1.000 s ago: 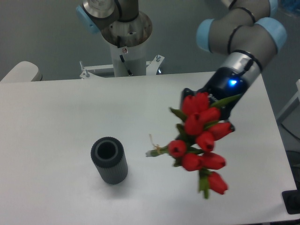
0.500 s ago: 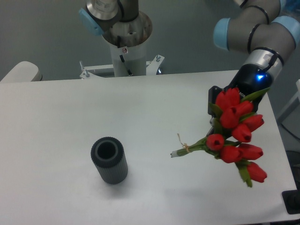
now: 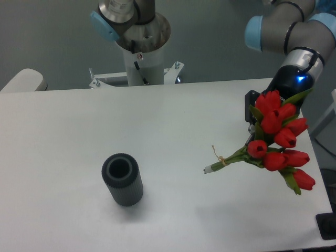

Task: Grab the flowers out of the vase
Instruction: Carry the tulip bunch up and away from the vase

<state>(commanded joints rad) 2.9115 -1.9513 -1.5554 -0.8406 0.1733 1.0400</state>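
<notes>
White table (image 3: pixel 157 131) fills most of what we see, with a grey wall behind it and the arm's base mounted at the far edge. Our gripper (image 3: pixel 258 122) is at the right side, mostly hidden behind the flowers (image 3: pixel 278 144), and it grips the bunch, holding it in the air with the tied stems pointing left. We see the vase (image 3: pixel 122 179) standing upright well apart to the left, its mouth hollow.
</notes>
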